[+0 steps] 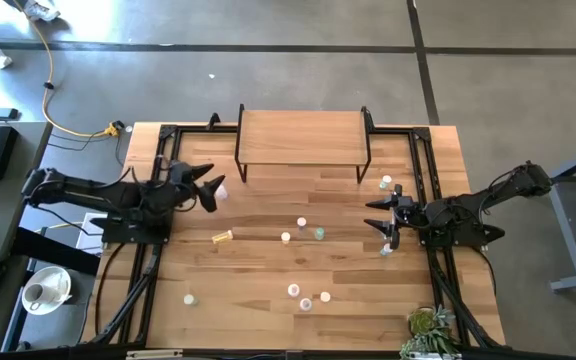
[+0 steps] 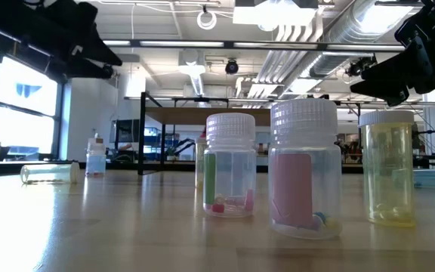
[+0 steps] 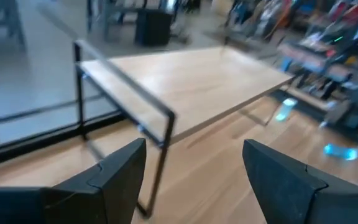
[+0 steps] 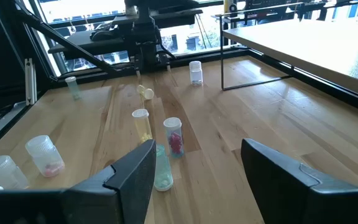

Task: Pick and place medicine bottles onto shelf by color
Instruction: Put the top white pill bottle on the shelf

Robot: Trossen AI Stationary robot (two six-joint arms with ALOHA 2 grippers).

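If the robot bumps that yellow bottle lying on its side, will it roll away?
Probably yes. The yellow bottle is a round cylinder lying flat on the smooth wooden table, so a sideways nudge would likely send it rolling. It looks like clear, mostly empty plastic, so it is probably light and easily moved. Its smooth wall might slip between the fingers.

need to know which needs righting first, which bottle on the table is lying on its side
The yellow bottle lying flat just in front of the left arm. The other bottles in the middle appear to stand, but a blue one near the right arm is lying on its side too.
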